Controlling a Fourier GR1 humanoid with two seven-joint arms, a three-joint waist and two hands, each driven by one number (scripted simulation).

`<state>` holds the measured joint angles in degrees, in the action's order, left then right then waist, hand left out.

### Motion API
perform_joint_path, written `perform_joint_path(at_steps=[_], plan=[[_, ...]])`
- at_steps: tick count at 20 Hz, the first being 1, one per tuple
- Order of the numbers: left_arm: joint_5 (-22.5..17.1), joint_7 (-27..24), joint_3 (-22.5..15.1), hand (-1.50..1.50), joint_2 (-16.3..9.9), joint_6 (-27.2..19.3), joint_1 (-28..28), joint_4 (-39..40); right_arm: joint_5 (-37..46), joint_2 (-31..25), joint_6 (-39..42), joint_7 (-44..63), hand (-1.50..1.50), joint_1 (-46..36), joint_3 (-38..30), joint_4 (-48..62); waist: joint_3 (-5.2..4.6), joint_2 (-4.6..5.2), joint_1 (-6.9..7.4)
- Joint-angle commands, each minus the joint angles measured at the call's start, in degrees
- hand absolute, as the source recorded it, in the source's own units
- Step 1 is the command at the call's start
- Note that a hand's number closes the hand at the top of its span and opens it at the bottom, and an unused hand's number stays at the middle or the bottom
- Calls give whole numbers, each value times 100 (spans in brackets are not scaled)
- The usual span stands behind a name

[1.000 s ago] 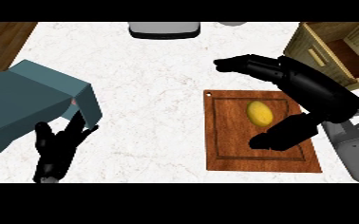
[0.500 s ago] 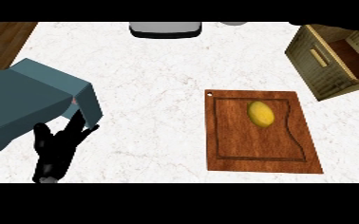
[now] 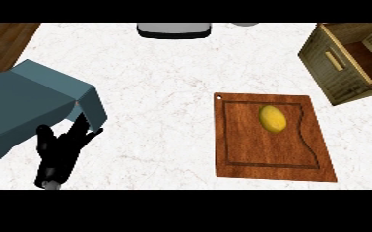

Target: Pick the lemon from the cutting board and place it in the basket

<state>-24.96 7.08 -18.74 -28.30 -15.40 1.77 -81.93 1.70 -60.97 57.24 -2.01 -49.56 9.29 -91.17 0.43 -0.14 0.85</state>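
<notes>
A yellow lemon (image 3: 272, 118) lies on the upper middle of the wooden cutting board (image 3: 247, 152), at the right of the counter. The basket (image 3: 340, 64), a wooden slatted box, stands at the far right edge, above the board. My left hand (image 3: 62, 150) rests at the lower left with fingers up and relaxed, beside a teal box. My right hand shows nowhere in the head view. Nothing touches the lemon.
A teal box (image 3: 40, 101) sits at the left edge, next to my left hand. A grey and black appliance (image 3: 174, 30) stands at the top middle. White marble counter (image 3: 152, 88) spreads between the box and the board.
One second ago my right hand hovered over the board around the lemon; it has since withdrawn out of view. The lemon stays on the board. The left hand has not moved.
</notes>
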Motion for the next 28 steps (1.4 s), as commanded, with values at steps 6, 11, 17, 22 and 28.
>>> perform_joint_path(at_steps=[6,11,17,22,28], plan=[[169,107,-88,0,156,56,298,496,395,251,112,-534,-150,420,202,-99,-43,28,-68],[157,305,-72,0,217,28,387,236,732,686,-339,-606,-150,832,324,-84,-40,24,-51],[127,45,188,0,116,418,331,598,1290,1210,-844,-682,-150,1244,556,-124,-44,36,-54],[330,592,14,0,216,-35,428,-228,2268,1468,-1340,-842,-150,1582,1050,-95,-34,27,2],[447,154,231,0,266,241,368,523,2748,1561,-1584,-1277,-150,1846,1210,142,-42,33,-54]])
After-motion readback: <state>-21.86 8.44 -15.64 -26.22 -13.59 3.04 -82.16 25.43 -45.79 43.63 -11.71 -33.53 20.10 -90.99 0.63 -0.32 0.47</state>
